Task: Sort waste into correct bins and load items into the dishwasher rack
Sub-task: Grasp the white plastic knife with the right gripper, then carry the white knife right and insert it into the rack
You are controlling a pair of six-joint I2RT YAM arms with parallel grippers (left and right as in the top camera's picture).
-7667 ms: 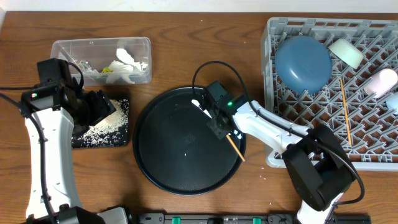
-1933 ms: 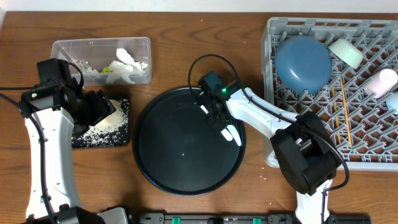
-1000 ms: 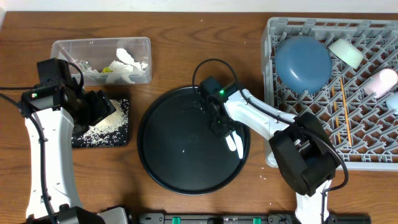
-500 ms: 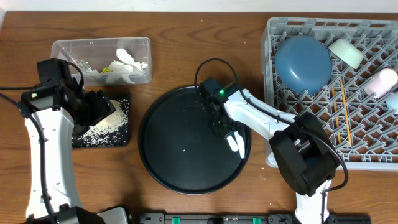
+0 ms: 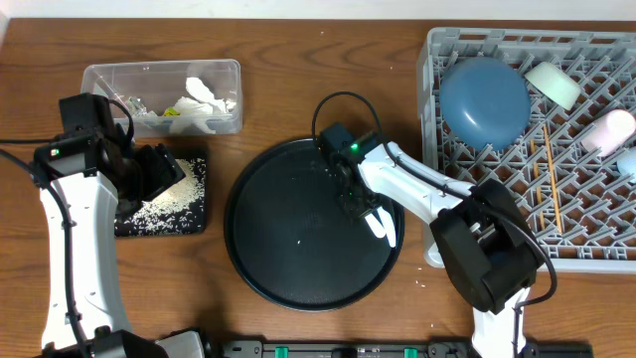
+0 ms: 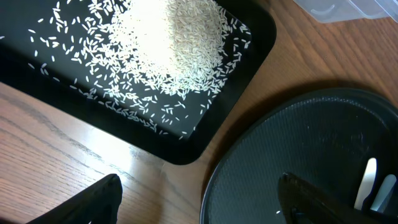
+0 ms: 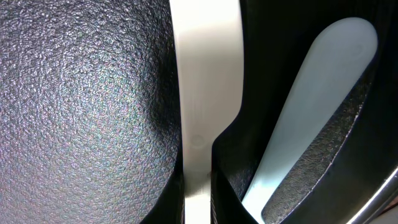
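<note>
White knife [image 7: 208,74]: on the round tray [image 5: 288,268], right of centre in the overhead frame. Its handle runs between the fingers of the right gripper [image 5: 360,207], which I read as clamped onto it. A pale-blue knife [image 7: 317,87] lies just beside it, right of it in the wrist view, outside the grip.

Rack [image 5: 437,60], upper right: holds a blue bowl [image 5: 484,99], a white cup [image 5: 553,83], a pale cup [image 5: 608,129] at the right edge, and two chopsticks [image 5: 552,184] lying along the lattice.

Tub [image 5: 109,75], upper left: holds tissues [image 5: 204,99] and small wrappers; I cannot make out the wrappers' detail.

Black tray [image 6: 205,134], left, below the tub: holds rice [image 6: 168,43], heaped with loose grains scattered around the heap.

Right arm: reaches from the lower right up and left over the round tray, wrist turned down.

Left arm: rises along the left edge. The left gripper [image 5: 164,174] hangs over the black tray's left and middle part, fingers spread wide with nothing between them.
</note>
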